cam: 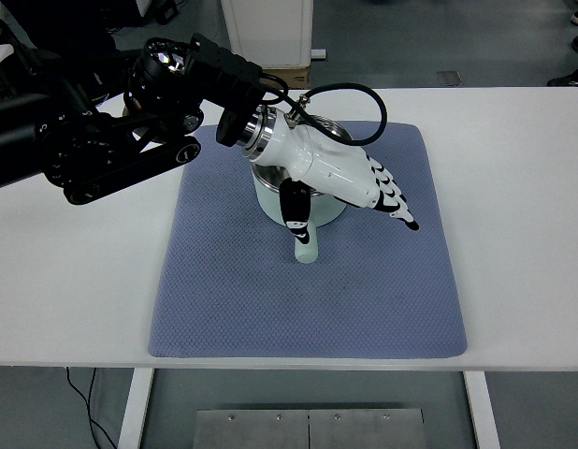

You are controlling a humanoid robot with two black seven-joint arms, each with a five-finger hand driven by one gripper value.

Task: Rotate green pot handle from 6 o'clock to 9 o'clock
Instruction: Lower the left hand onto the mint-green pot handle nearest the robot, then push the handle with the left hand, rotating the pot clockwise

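Observation:
A pale green pot (267,198) sits on the far middle of a blue-grey mat (308,299). Its handle (306,247) points toward the near edge, at about 6 o'clock. My left hand (350,192) reaches in from the left and hovers over the pot, covering most of it. Its fingers (394,200) stretch out flat to the right past the pot. The thumb (295,207) hangs down at the root of the handle. The hand grasps nothing. The right arm is out of view.
The mat lies on a white table (523,215). My dark left arm (102,140) crosses the table's far left. A white cabinet (267,33) with a brown base stands beyond the far edge. A person's shoes (577,47) show at the top right.

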